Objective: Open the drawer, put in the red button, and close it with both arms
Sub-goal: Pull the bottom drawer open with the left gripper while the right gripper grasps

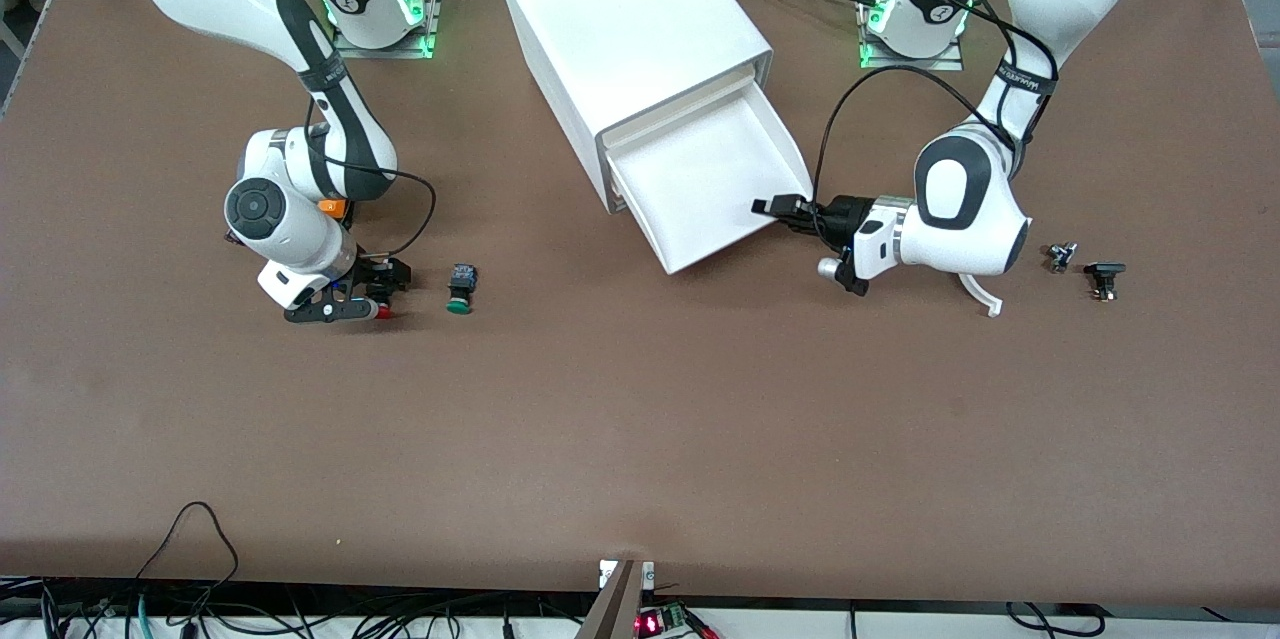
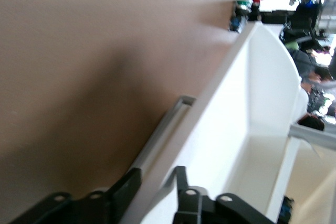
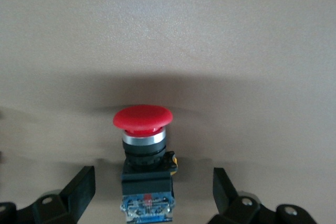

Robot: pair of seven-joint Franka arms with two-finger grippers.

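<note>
The white cabinet [image 1: 620,19] stands mid-table with its lowest drawer [image 1: 700,159] pulled out and nothing in it. My left gripper [image 1: 775,209] is at the drawer's front corner. In the left wrist view [image 2: 155,179] its fingers are around the drawer's lip [image 2: 210,108], one finger outside and one inside. The red button [image 1: 384,313] lies on the table at the right arm's end. My right gripper [image 1: 375,297] is low over it and open. In the right wrist view [image 3: 152,179] the red button [image 3: 143,117] lies between the spread fingers, untouched.
A green-capped button [image 1: 460,291] lies beside the red one, toward the drawer. Two small black parts [image 1: 1060,256] [image 1: 1104,277] lie beside the left arm. Cables hang along the table edge nearest the front camera.
</note>
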